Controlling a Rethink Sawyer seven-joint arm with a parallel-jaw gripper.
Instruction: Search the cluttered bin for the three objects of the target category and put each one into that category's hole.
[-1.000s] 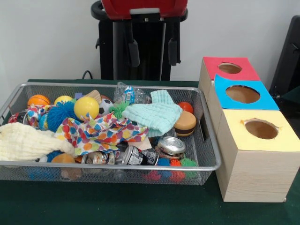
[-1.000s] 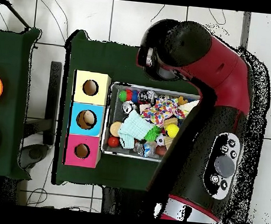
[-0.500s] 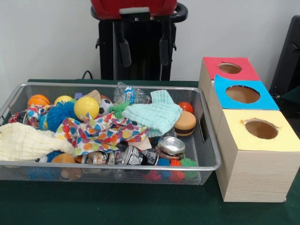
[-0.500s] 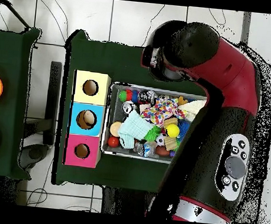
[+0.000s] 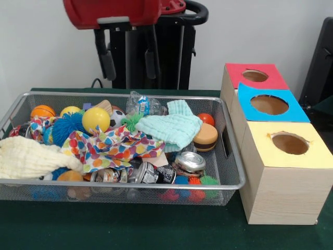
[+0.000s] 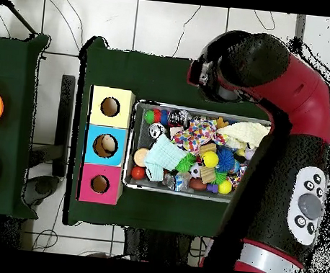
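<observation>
Three wooden boxes with round holes sit in a row just beside the wire-mesh bin (image 5: pixel 229 156): red-topped box (image 5: pixel 255 76), blue-topped box (image 5: pixel 269 105), yellow-topped box (image 5: pixel 290 144). Bin is full of clutter on the dark green table (image 5: pixel 119 226). Robot gripper (image 5: pixel 129 60) hangs above the bin's near edge, two black fingers (image 5: pixel 106 62) spread apart, nothing held, not touching the clutter. Inside the bin: yellow ball (image 5: pixel 95 119), orange ball (image 5: pixel 42 111), blue spiky ball (image 5: pixel 66 126), polka-dot cloth (image 5: pixel 112 147) across the middle, mint-green washcloth (image 5: pixel 171 128), cream cloth (image 5: pixel 28 158) at one end, toy hamburger (image 5: pixel 205 137) near the box side, small red ball (image 5: pixel 206 119) just behind it, crushed metal cans (image 5: pixel 156 171) along the near edge, crumpled plastic bottle (image 5: pixel 143 104) at the far edge. Overhead, the red and black arm (image 6: pixel 284 132) covers one end of the bin.
</observation>
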